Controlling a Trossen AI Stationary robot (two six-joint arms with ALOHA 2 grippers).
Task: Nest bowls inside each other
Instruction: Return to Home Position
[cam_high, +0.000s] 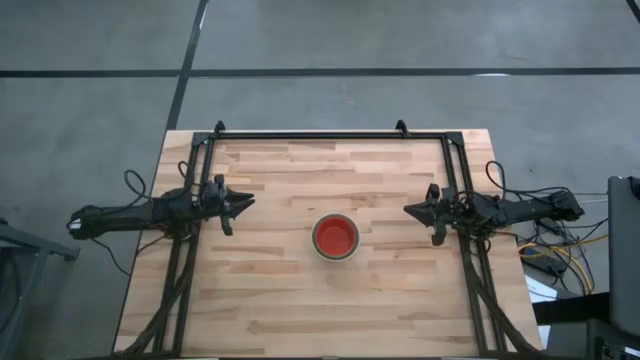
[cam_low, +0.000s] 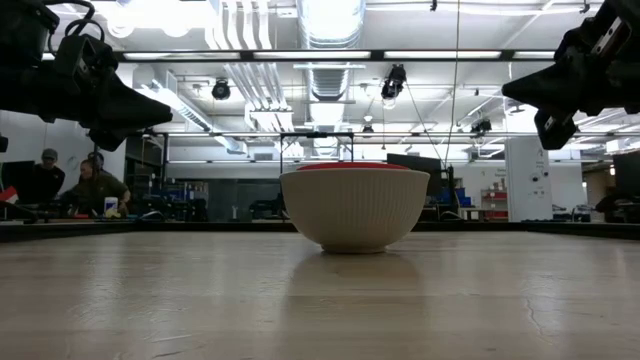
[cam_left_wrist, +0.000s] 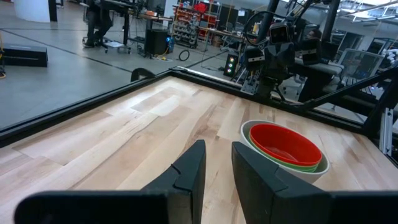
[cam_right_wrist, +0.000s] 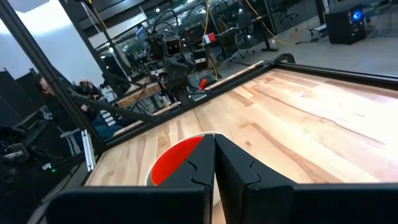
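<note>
As both arms stand at opposite sides of the table (cam_high: 280, 290) with nothing in their grasp, we judge the nesting itself to be done and the step in hand to be the parking of the arms at rest. The bowls (cam_high: 335, 237) form a single stack a little right of the table's middle, between the two grippers and well apart from each. The pale grey-white bowl (cam_low: 355, 210) sits on the wood as the outermost shell. The red bowl (cam_left_wrist: 283, 144) lies innermost and uppermost, and a green rim (cam_left_wrist: 301, 167) shows between the two. We cannot tell how many green bowls lie under that rim. The left gripper (cam_high: 241, 204) hovers above the left side of the table, its fingers (cam_left_wrist: 189, 171) parted by a narrow gap and holding nothing. The right gripper (cam_high: 409, 210) hovers above the right side, its fingers (cam_right_wrist: 199, 165) pressed together, likewise empty. No bowl lies loose on the table in any view. The next move, in our judgement, calls for no further grasp, only that each arm settle at its rest pose, clear of the stack.
</note>
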